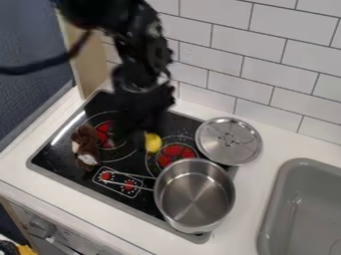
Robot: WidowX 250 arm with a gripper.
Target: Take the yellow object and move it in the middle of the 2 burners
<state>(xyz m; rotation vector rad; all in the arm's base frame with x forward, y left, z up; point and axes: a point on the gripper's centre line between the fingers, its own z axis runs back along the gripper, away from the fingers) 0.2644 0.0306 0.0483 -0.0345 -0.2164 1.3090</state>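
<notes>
At frame centre, the gripper [136, 135], its opening and hold unclear, could nudge the yellow object [153, 143] onto a burner [176, 154].

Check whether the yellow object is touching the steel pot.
Apart. The camera view shows black cooktop and part of the red burner in the gap between the yellow object and the steel pot.

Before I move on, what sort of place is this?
Probably a kitchen setup: a stovetop, a metal pot and a grey sink share a white counter.
</notes>
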